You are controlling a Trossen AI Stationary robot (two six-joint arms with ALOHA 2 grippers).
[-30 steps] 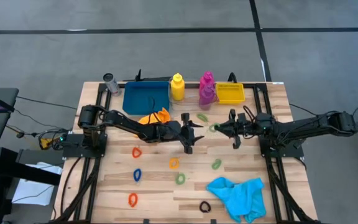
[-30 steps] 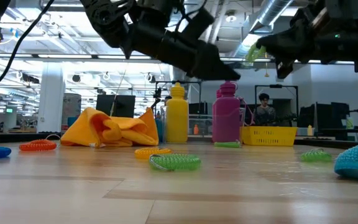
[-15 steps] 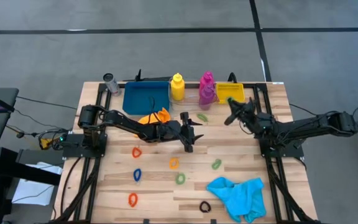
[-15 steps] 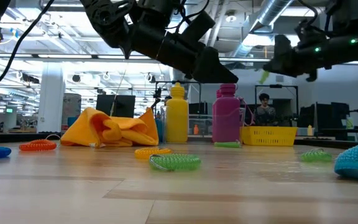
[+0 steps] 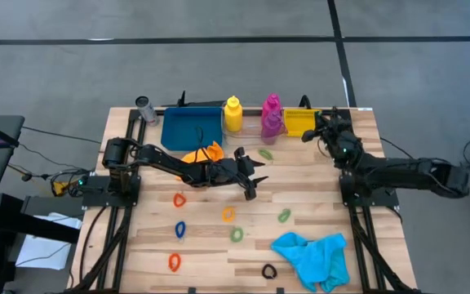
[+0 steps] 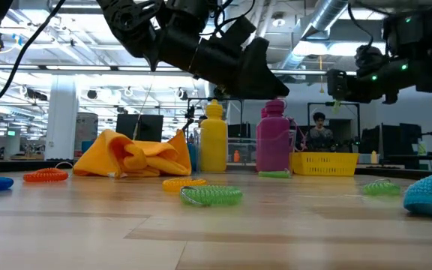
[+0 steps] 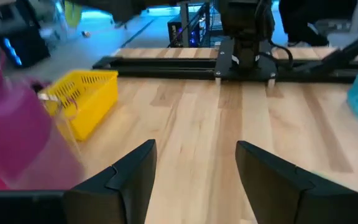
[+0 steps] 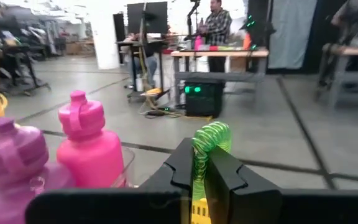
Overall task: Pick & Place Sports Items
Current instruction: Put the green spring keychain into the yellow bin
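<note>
Behind the counter (image 5: 317, 204) centre, a tray (image 5: 191, 127), bottles (image 5: 232, 113) and a bin (image 5: 300, 123) stand in a row; rings (image 5: 229, 215) lie before the tray; a cloth (image 5: 312, 256) lies farthest from it.

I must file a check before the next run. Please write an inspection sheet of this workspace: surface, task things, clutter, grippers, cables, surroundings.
Surface: wooden table, flat, dry.
Task things: yellow bottle, magenta bottle and purple bottle upright at the far edge; orange cloth near the blue tray; cyan cloth at the near right; coloured rings scattered on the near half.
Clutter: grey cylinder at the far left corner.
Grippers: left gripper open above mid-table, holding nothing; right gripper shut on a green ring, above the yellow bin.
Cables: wires on the floor left of the table.
Surroundings: people at benches behind.
</note>
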